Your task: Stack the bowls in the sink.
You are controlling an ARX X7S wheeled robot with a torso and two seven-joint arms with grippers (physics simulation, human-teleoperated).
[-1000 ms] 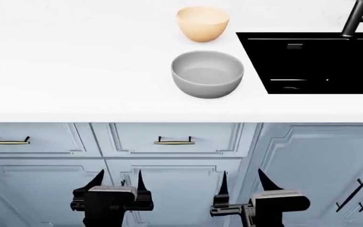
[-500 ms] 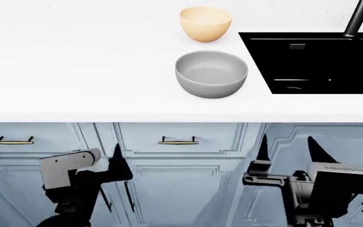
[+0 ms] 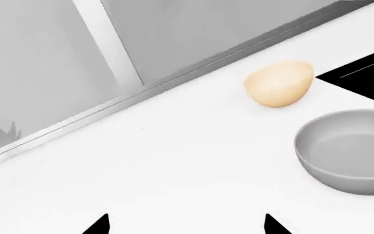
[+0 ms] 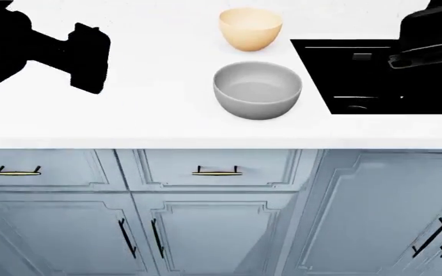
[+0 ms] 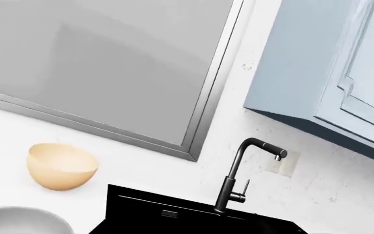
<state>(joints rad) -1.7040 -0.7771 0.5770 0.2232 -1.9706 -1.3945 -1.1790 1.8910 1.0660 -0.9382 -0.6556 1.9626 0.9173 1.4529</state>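
Left gripper (image 3: 183, 226) stood spread and empty over the counter (image 4: 129, 109), left of the sink (image 4: 374, 75). Right gripper's state was indiscernible. Grey bowl (image 4: 257, 89) and tan bowl (image 4: 250, 27) sat just left of the sink.

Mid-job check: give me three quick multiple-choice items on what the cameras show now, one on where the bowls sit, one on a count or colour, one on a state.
1. Where is the grey bowl?
A. on the white counter, left of the sink
B. inside the sink
C. nested in the tan bowl

2. How many bowls are in view?
A. one
B. two
C. three

3. What is the left tool holding?
A. the tan bowl
B. the grey bowl
C. nothing

Answers: 1 A, the head view shows it on the countertop beside the basin. 2 B, one grey, one tan. 3 C, the left wrist view shows its tips spread apart with bare counter between.
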